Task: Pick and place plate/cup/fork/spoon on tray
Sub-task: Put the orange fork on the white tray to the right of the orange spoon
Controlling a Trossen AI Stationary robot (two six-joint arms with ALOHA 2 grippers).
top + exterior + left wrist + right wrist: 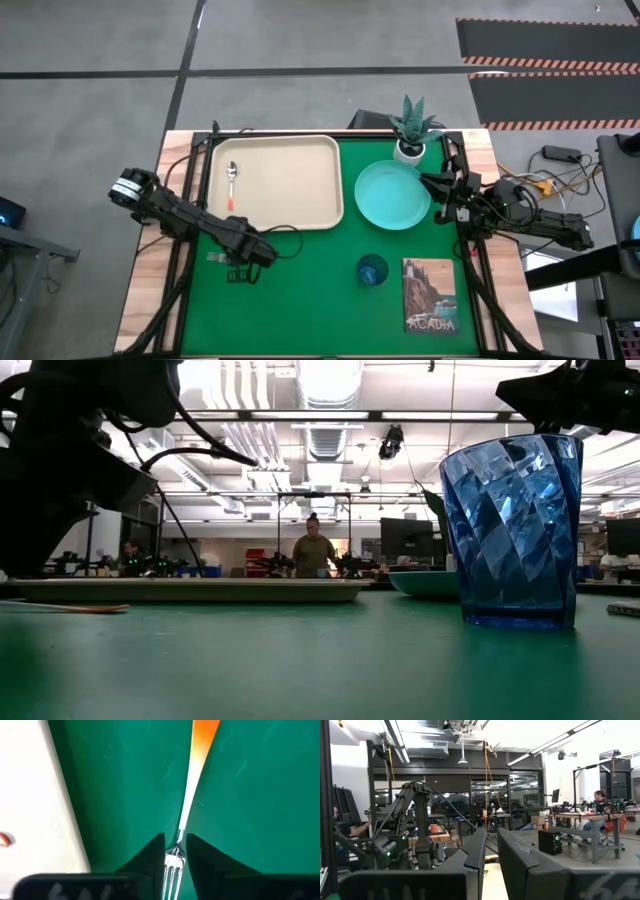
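The left gripper is hanging low over the green mat just beside the beige tray, its fingers narrowly apart and straddling the neck of the fork. The tines are lying between the fingertips and the orange-red handle is running straight ahead of the gripper. The fork looks flat on the mat, and whether the fingers are pressing its neck or merely flanking it cannot be told.

To do this step well, the fingers should be closing squarely on the thin neck, low enough to catch the flat metal, then lifting level so the long handle does not swing.

The spoon is lying in the tray. The turquoise plate and blue cup are sitting on the mat, well off to the side.

The right gripper is waiting beside the plate, fingers narrowly parted and empty.
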